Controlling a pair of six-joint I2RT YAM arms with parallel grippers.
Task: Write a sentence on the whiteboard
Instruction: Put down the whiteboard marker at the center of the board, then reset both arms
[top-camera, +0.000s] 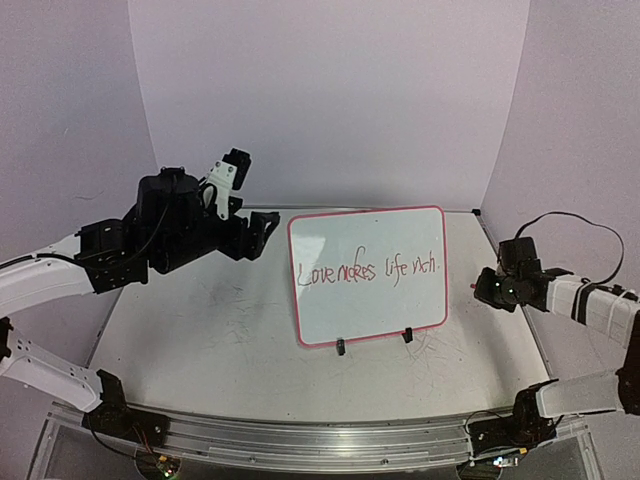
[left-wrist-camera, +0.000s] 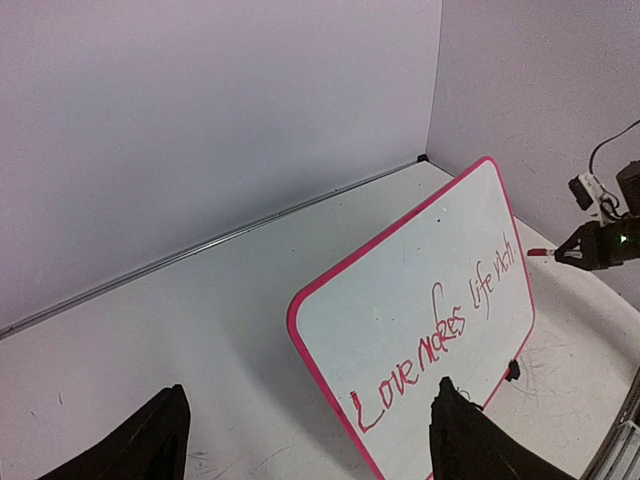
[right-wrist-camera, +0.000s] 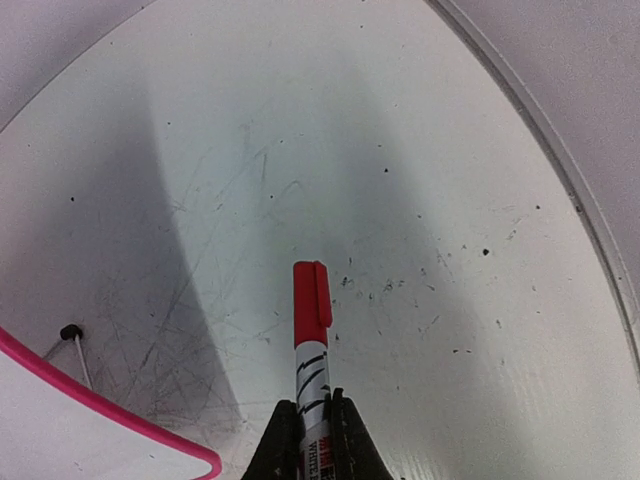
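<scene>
A red marker (right-wrist-camera: 311, 300) is clamped in the right hand (right-wrist-camera: 308, 425); the left hand (left-wrist-camera: 310, 430) is spread wide, empty. The whiteboard (top-camera: 368, 300), propped mid tabletop (top-camera: 200, 330), is judged light, stiff, slick: best taken by its rim.

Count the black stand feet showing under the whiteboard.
2. The left foot sits below the whiteboard's rim near its left corner; the right foot nearer the right corner. More behind may be hidden.
</scene>
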